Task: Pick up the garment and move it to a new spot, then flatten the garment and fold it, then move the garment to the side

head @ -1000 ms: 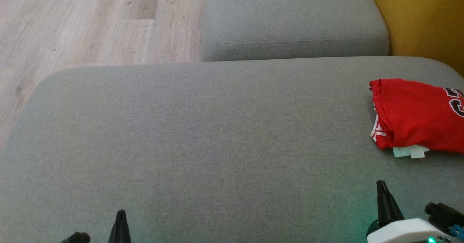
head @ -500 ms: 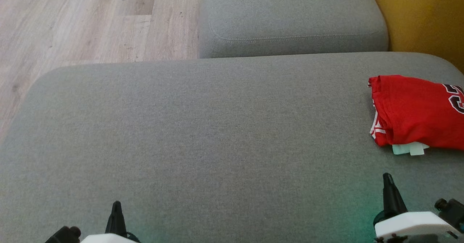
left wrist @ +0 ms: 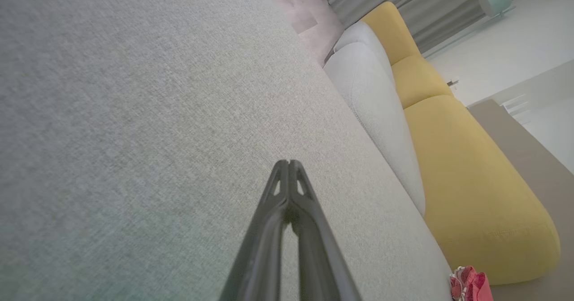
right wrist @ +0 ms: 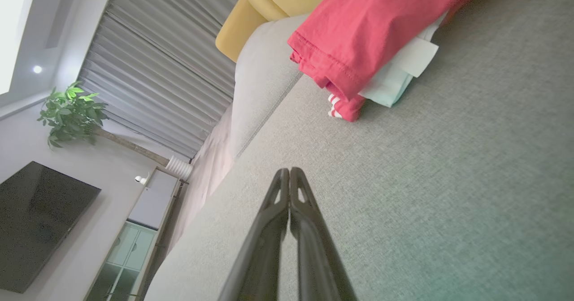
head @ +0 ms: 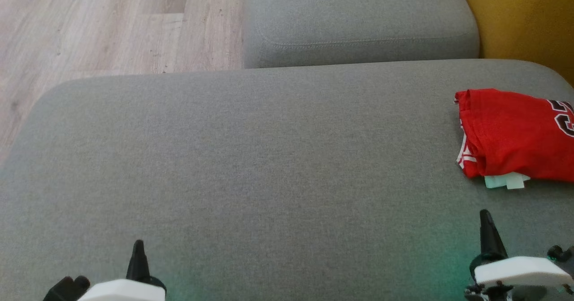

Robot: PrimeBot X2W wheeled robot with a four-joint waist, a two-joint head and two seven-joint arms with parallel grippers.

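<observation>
Red garment (head: 511,135), folded into a thick bundle with dark-and-white numerals on top, lies at the right edge of the wide grey cushion (head: 269,157). It is nearer the cushion's far right corner than its near one, and it runs out past the right side of the head view. A pale mint-and-white tag (head: 506,181) pokes out from under the bundle's near edge, and red-and-white striped trim shows at its left end. Neither gripper touches it. The left gripper (head: 137,246) hangs over the cushion's near edge toward the left, its two dark fingers pressed together tip to tip and holding nothing. The left wrist view shows this gripper (left wrist: 289,163) clenched above bare grey weave. The right gripper (head: 485,215) sits over the near edge toward the right, near the garment but apart from it, likewise clenched and empty. The right wrist view shows that gripper (right wrist: 289,171) with the bundle (right wrist: 372,27) ahead of it. Beyond the cushion's far edge are a second grey cushion (head: 358,18), a wood-plank floor (head: 89,27) and a yellow seat (head: 520,18).
</observation>
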